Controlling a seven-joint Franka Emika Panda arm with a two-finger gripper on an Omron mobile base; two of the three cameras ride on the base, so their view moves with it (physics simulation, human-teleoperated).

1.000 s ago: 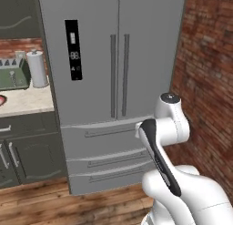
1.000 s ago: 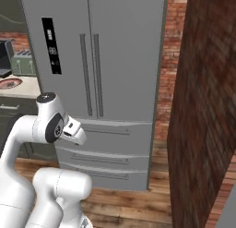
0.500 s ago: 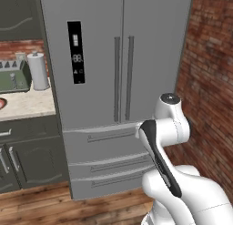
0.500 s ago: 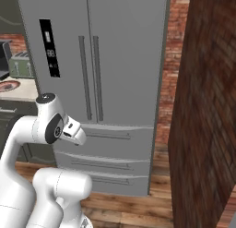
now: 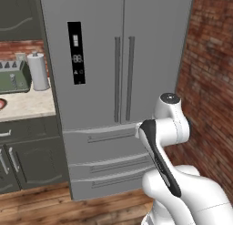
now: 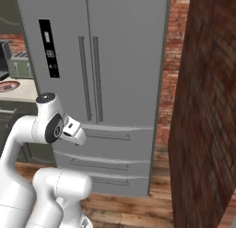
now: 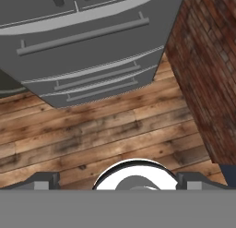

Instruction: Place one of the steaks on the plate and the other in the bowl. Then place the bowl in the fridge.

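The fridge [image 5: 113,83] stands shut, both doors and all three drawers [image 7: 87,51] closed, a brick wall [image 6: 203,107] beside it. The gripper [image 7: 119,180] is spread wide, holding nothing.

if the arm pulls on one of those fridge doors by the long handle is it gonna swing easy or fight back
Likely some resistance first: both doors of the fridge sit shut and flush. The long vertical handles look rigid, so they should not flex. Each door is tall and looks like steel, so probably heavy, swinging slowly rather than snapping open.
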